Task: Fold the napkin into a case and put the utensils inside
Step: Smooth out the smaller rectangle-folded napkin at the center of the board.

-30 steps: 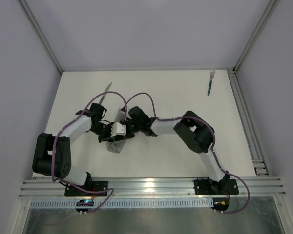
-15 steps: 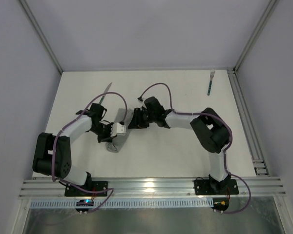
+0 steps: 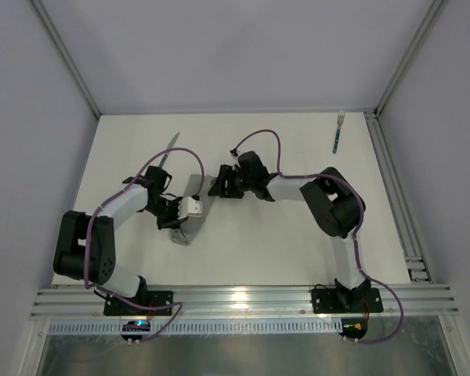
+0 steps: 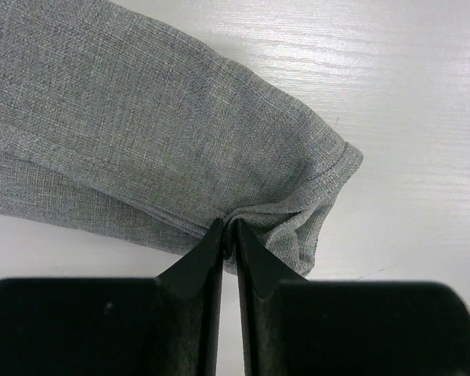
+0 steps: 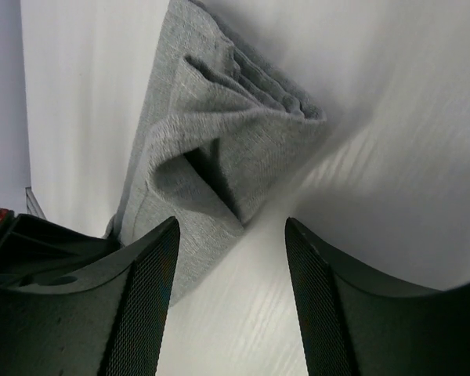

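Observation:
The grey napkin (image 3: 183,233) lies folded into a narrow strip, the case, at the table's left-middle. My left gripper (image 3: 184,215) pinches a bunched fold at the strip's long edge (image 4: 243,211), its jaws almost touching with cloth between them. Just right of the strip's far end, my right gripper (image 3: 216,183) stands open with nothing between its fingers. In the right wrist view that layered end (image 5: 219,149) lies just ahead of the gripper (image 5: 231,227). The knife (image 3: 168,149) rests beyond the napkin. The fork (image 3: 338,131) lies at the far right corner.
Metal rails (image 3: 392,188) run along the table's right side, and a rail (image 3: 243,301) runs along its near edge. Purple cables loop above both arms. White walls close in the back and both sides.
My right gripper has opened, let go of the napkin near its middle and drawn back up and to the right. The left gripper keeps its pinch, barely loosened.

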Motion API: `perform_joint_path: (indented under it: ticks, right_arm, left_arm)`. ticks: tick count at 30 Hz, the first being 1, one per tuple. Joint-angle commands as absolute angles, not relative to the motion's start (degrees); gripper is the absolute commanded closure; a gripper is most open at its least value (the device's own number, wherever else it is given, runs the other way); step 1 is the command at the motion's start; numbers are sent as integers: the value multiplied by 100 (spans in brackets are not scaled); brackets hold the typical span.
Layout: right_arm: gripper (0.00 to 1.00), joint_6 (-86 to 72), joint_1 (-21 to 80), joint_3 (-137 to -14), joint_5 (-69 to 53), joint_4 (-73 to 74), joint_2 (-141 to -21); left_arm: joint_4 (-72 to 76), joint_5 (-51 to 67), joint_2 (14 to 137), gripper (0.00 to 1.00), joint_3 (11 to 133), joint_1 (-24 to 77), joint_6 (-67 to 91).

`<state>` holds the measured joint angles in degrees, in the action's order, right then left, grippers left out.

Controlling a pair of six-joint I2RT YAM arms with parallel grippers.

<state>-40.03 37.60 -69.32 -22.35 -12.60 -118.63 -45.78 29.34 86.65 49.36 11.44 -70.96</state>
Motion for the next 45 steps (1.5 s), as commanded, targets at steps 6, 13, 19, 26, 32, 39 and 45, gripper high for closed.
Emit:
perform_joint_path:
  ticks: [6,13,19,26,32,39,45]
  right_arm:
    - [43,-4456,3814,-7514,-2188,-1889,-12567]
    - [63,-4711,3893,-7681,-2346,-2109,-12770]
    - [78,-4772,3902,-7647,-2399,-2197,-12771]
    - [78,-4694,3911,-7594,-2443,-2188,-12665]
    - [75,-4518,3929,-7664,-2408,-2004,-12560]
    - [75,-4325,4095,-7962,-2206,-1626,-12507]
    - [75,-4114,4350,-8559,-1996,-1187,-12647]
  left_arm:
    - [-4474,2839,8851,86,4983,1099,-7189]
    - [-4237,2918,8877,82,5010,1099,-7058]
    - [-4692,3225,8851,55,5483,1099,-6532]
    - [-5846,4045,8894,33,7082,704,-5176]
    - [-3971,1934,10368,49,7749,580,-2567]
    - [-3912,1635,11285,53,7779,782,-2417]
    - [-3551,2012,11206,82,7515,879,-2373]
